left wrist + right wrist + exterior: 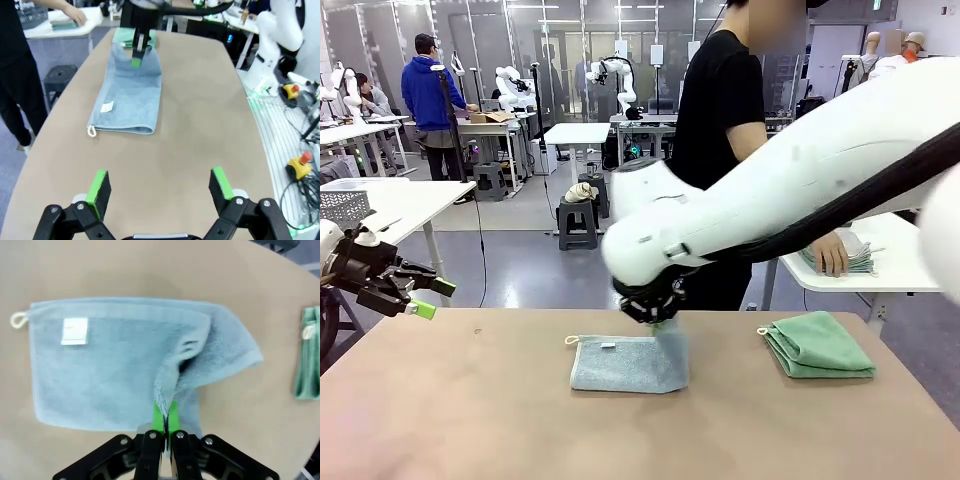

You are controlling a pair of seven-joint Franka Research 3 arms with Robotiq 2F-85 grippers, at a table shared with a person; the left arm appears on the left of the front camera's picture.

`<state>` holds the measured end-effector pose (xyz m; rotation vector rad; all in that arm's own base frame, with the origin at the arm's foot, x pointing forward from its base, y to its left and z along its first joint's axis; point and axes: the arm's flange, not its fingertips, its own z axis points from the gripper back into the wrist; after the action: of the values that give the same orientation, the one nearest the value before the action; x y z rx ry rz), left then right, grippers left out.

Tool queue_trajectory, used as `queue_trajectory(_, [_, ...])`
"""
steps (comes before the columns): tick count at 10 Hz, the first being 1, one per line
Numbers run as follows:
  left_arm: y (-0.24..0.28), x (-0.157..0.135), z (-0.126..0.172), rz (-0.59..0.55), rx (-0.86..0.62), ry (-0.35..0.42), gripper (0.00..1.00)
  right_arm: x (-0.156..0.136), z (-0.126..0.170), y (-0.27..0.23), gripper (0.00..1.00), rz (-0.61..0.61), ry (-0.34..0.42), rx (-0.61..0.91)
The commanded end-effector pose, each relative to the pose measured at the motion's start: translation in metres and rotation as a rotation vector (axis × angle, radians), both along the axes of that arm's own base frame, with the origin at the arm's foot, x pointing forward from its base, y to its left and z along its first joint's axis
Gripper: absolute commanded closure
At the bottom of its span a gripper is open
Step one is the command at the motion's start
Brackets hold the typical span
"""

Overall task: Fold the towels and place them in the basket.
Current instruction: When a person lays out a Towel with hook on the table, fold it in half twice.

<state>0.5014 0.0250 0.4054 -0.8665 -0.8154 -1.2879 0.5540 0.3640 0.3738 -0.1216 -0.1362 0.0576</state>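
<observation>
My right gripper (165,422) is pinched shut on the blue towel's (115,365) right edge, lifting it so it can fold over leftward. My left gripper (160,187) hangs wide open and empty, clear of the work. I count two towels on the table (470,420): blue mid-table, green towel (818,346) folded at right.
</observation>
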Motion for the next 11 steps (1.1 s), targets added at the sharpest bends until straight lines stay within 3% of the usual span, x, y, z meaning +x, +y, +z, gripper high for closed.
queue_trajectory(1, [0.000, -0.003, 0.002, 0.003, 0.003, -0.005, 0.00, 0.026, -0.007, 0.045, 1.00, -0.037, -0.013, -0.005])
queue_trajectory(5, [0.000, -0.003, 0.002, 0.003, 0.003, -0.005, 0.00, 0.028, -0.011, 0.087, 1.00, -0.070, -0.023, 0.065])
queue_trajectory(10, [0.000, -0.003, 0.002, 0.003, 0.003, -0.005, 0.00, 0.021, -0.024, 0.109, 1.00, -0.013, 0.075, 0.132])
queue_trajectory(11, [0.000, -0.003, 0.002, 0.003, 0.003, -0.005, 0.00, 0.022, -0.026, 0.110, 0.94, -0.014, 0.095, 0.143])
